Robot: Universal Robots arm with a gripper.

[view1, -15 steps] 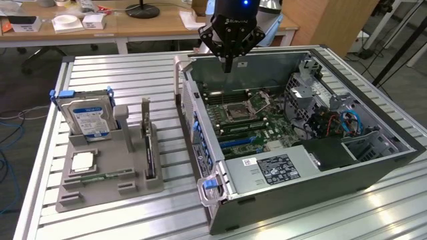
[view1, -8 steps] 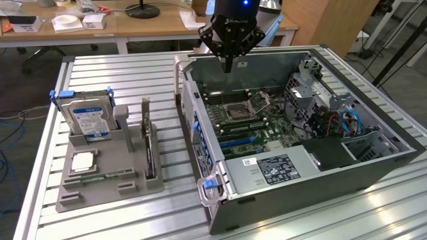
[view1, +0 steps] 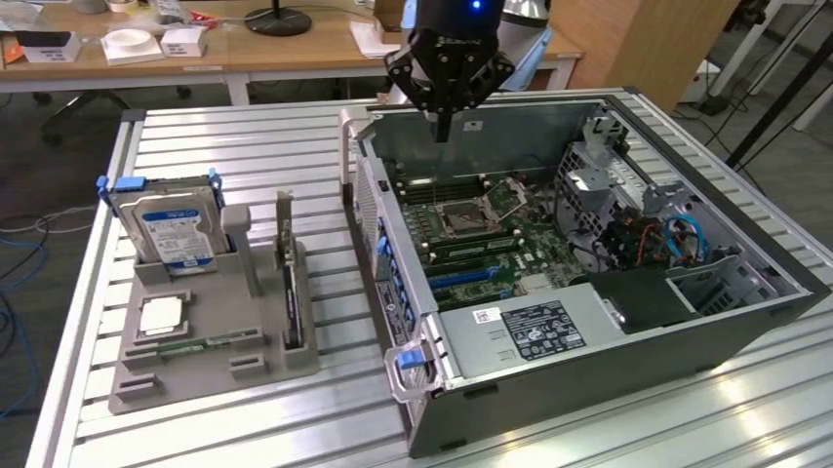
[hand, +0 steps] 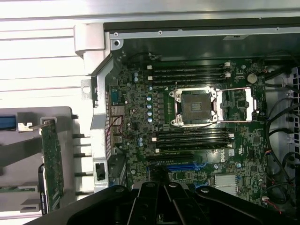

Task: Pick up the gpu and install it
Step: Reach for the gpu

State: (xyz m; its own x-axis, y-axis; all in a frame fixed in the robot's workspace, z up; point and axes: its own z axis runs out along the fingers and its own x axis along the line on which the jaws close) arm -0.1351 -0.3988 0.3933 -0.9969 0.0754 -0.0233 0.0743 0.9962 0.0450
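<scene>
The gpu (view1: 289, 275), a thin dark card with a metal bracket, stands on edge in a slot of the grey holder (view1: 209, 375) on the exterior view's left. In the wrist view the gpu (hand: 51, 164) appears as a green board beside the case wall. My gripper (view1: 444, 129) hangs shut and holds nothing, above the far end of the open computer case (view1: 729, 322), well apart from the gpu. Its black fingers (hand: 154, 199) sit together over the motherboard (hand: 136, 122), near the blue expansion slot (hand: 185, 166).
The holder also carries an upright hard drive (view1: 170, 229), a flat processor (view1: 159, 314) and a memory stick (view1: 195, 341). Inside the case are the processor socket (view1: 466, 216), cables and a power supply (view1: 540, 327). Desks with clutter stand behind the slatted table (view1: 234, 146).
</scene>
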